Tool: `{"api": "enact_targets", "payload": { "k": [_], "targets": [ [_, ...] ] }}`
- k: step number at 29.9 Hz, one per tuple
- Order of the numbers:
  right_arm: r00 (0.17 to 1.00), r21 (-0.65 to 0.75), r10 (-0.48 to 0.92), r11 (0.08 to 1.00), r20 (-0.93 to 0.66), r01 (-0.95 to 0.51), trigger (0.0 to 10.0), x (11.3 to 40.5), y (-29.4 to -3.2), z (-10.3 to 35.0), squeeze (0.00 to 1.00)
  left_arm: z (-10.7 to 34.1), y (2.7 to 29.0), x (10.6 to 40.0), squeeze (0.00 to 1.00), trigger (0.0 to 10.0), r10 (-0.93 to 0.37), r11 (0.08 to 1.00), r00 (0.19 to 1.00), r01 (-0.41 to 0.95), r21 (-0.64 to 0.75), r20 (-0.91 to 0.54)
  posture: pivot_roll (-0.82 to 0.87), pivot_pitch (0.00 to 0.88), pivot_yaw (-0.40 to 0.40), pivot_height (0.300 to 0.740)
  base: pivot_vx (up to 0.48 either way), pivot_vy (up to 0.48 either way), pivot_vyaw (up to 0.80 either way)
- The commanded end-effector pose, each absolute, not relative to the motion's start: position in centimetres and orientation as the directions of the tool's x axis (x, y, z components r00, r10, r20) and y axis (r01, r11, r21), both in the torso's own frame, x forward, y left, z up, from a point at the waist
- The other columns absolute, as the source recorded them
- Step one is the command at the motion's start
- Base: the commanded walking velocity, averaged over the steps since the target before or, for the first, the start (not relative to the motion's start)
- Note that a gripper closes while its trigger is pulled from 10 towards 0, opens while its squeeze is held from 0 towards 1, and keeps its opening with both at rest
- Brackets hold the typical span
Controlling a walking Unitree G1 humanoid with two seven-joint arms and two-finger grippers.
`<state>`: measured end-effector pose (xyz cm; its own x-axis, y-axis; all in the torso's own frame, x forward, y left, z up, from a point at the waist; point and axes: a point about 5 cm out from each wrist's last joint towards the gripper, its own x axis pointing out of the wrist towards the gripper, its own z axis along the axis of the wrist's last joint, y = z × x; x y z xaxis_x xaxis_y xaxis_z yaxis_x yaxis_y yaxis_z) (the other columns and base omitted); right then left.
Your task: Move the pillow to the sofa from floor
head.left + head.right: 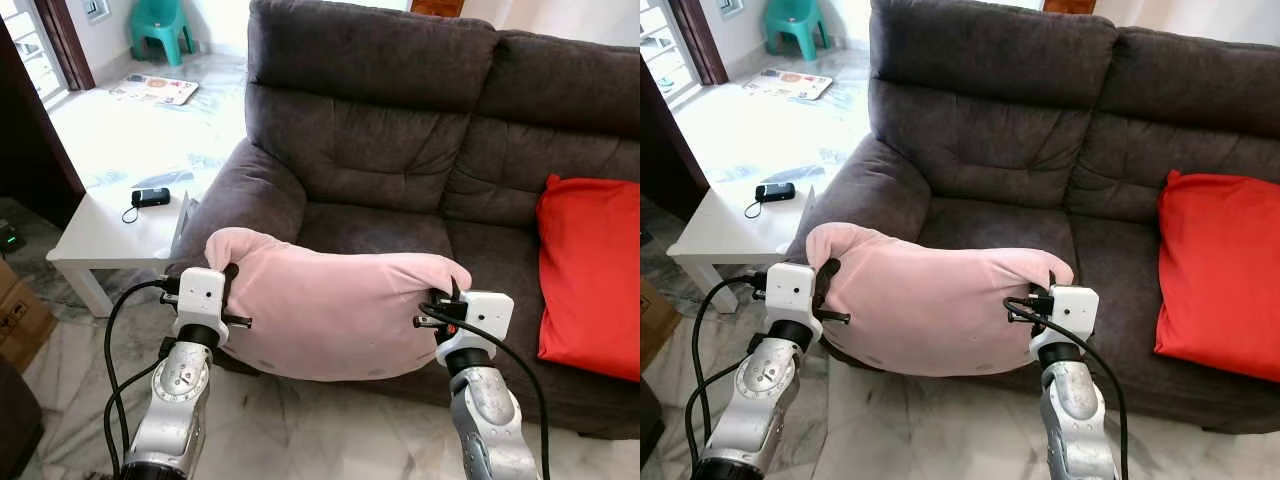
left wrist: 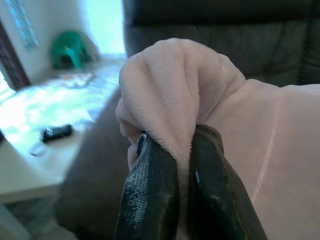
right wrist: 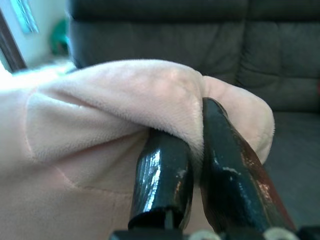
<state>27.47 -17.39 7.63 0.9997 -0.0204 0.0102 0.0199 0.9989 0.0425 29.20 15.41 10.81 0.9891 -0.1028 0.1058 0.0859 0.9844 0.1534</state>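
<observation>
Before the sofa, pink pillow hangs in the air between both grippers, in front of the seat edge. Left gripper pinched tight on the pillow's left corner; right gripper likewise clamped on the right corner fabric. Red cushion sits on the sofa's right seat. White table beside the sofa's left arm holds a small black device.
</observation>
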Motion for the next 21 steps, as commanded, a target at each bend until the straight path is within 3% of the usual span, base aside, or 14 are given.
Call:
{"api": "enact_targets", "payload": {
  "k": [1, 8, 13, 16, 21],
  "targets": [
    [0.996, 0.046, -0.077, 0.996, 0.043, 0.075, 10.0, 27.7, -18.5, 8.3, 0.0, 10.1, 16.0, 28.9, 0.0, 10.0, -0.088, 0.987, 0.994, 0.077, 0.144, 0.067, 0.07, 0.0, -0.083, 0.74, 0.0, 0.0, 0.0],
    [0.987, -0.025, -0.135, 0.991, -0.087, 0.134, 10.0, 26.8, -20.2, 5.7, 0.0, 6.5, 17.3, 27.2, 0.0, 10.0, -0.077, 0.984, 0.994, 0.088, 0.153, -0.076, 0.07, 0.0, -0.084, 0.74, 0.0, 0.0, 0.0],
    [0.981, -0.043, -0.151, 0.988, -0.119, 0.147, 10.0, 26.5, -20.6, 5.1, 0.0, 6.0, 17.5, 26.9, 0.0, 10.0, -0.072, 0.985, 0.993, 0.086, 0.153, -0.095, 0.07, 0.0, -0.085, 0.74, 0.0, 0.0, 0.0],
    [0.934, -0.128, -0.238, 0.969, -0.265, 0.211, 10.0, 25.2, -22.1, 2.4, 0.0, 4.3, 17.8, 26.1, 0.0, 10.0, -0.069, 0.984, 0.984, 0.094, 0.149, -0.165, 0.07, 0.0, -0.085, 0.74, 0.0, 0.0, 0.0],
    [0.89, -0.161, -0.256, 0.965, -0.377, 0.209, 10.0, 23.8, -22.6, -0.3, 0.0, 2.4, 18.2, 25.3, 0.0, 10.0, -0.071, 0.982, 0.968, 0.111, 0.156, -0.24, 0.07, 0.0, -0.085, 0.74, 0.0, 0.0, 0.0]
  ]
}}
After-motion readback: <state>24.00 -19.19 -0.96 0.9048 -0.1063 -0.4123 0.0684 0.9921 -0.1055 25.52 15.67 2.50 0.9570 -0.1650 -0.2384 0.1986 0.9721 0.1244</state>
